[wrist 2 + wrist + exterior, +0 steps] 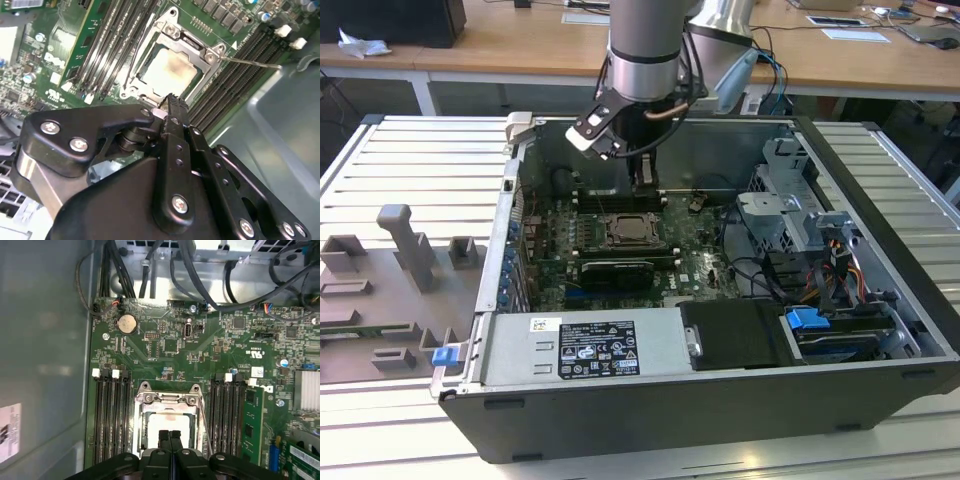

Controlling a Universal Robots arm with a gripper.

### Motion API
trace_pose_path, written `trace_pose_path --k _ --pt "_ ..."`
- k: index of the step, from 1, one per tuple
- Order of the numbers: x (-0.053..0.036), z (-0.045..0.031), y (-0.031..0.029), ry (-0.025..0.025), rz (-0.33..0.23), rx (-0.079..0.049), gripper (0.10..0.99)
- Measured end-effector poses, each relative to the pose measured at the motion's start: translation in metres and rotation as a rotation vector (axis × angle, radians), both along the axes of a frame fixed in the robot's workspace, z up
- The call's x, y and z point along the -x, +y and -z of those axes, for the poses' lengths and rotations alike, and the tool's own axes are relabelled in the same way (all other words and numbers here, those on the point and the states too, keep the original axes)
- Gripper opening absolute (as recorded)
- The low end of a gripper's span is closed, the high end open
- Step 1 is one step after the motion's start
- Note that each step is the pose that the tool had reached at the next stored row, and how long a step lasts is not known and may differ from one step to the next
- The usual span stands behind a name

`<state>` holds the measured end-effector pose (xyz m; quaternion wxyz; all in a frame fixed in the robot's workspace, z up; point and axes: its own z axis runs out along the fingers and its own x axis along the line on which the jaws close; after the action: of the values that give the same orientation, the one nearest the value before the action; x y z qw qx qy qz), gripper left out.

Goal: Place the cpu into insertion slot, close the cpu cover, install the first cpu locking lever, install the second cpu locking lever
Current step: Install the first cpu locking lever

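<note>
Pale beige cpu (167, 75) lies under silvery cpu cover (192, 44), seemingly closed; gripper (170, 435) pinched together.

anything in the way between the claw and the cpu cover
Nothing visible. In the second wrist view the shut claw hangs over one edge of the cpu cover, which lies down around the cpu; no object lies between them. A thin locking lever sticks out sideways, away from the claw.

We see the cpu (167, 74) seated flat, framed by the cpu cover (192, 44) lying down around its pale face. A thin locking lever (250, 62) juts free across the black memory slots (235, 75). The tip of the gripper (172, 101) sits just beside the cover's edge, above the green circuit board (185, 10)
</note>
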<state>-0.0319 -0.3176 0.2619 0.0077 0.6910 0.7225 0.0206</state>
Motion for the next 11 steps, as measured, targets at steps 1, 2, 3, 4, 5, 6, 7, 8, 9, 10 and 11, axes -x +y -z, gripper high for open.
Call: trace_pose_path --k 1,2,3,4,5,6,7,8,9,10,11 --pt "0.0000 -0.0066 0.0000 0.0000 0.000 0.000 0.106" --pt "0.0000 -0.0105 0.0000 0.0000 0.000 0.000 0.106" --pt "0.0000 -0.0149 0.0000 0.0000 0.000 0.000 0.106" --pt "0.0005 -0.0167 0.0000 -0.0002 -0.009 0.000 0.106" --pt "0.0006 -0.0167 0.0000 0.0000 -0.060 0.000 0.106" --pt "0.0006 -0.0167 0.0000 -0.0001 -0.077 0.000 0.106" --pt "0.0006 -0.0167 0.0000 -0.0002 -0.098 0.000 0.106" --pt "0.0006 -0.0167 0.0000 -0.0001 -0.125 0.000 0.106" --pt "0.0006 -0.0167 0.0000 -0.0001 -0.137 0.000 0.106" --pt "0.0004 -0.0166 0.0000 0.0006 -0.151 0.000 0.106" --pt "0.0004 -0.0165 0.0000 0.0009 -0.167 0.000 0.106"
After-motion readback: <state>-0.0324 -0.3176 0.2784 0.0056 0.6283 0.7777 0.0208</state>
